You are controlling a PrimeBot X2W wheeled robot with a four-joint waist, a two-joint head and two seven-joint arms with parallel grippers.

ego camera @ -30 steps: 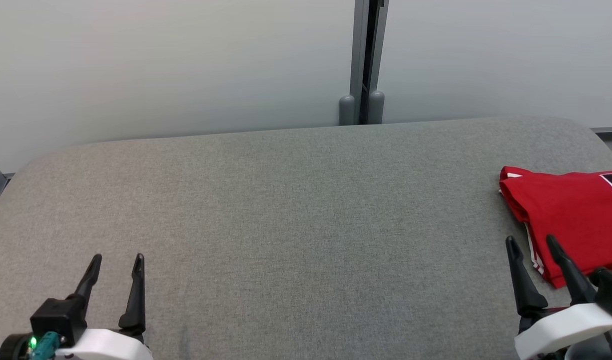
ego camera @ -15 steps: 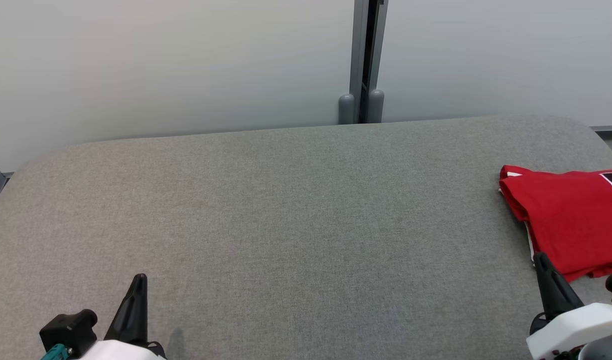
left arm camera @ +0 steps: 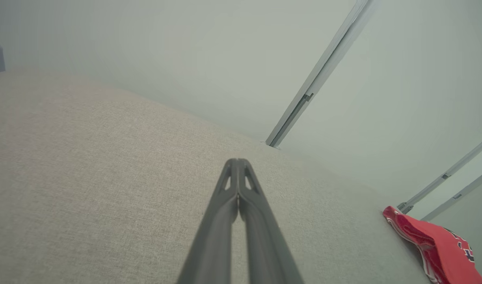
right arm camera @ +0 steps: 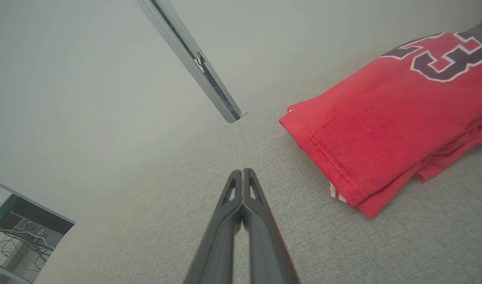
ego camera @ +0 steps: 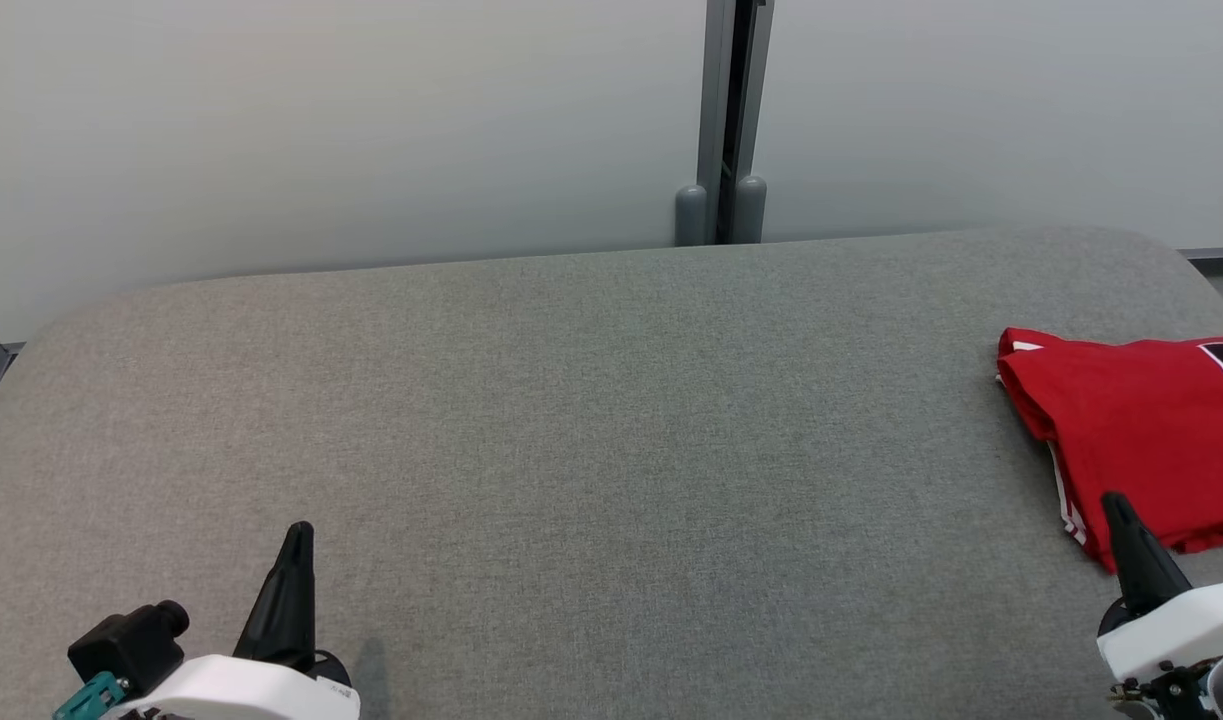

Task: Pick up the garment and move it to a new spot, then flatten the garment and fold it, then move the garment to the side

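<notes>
Rightward, red garment [ego camera: 1141, 430] on grey table [ego camera: 611, 420], wall post [ego camera: 721, 120] behind — left end effector [ego camera: 299, 532], right end effector [ego camera: 1112, 502] pressed together.

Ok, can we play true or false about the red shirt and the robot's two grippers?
1. The red shirt lies folded at the right side of the gray table. True.
2. The left gripper is wide open. False: its two fingers are pressed together.
3. The right gripper is holding the shirt. False: it is shut on nothing, and the shirt lies beside it on the table.
4. The shirt has dark print with white edges. True.
</notes>
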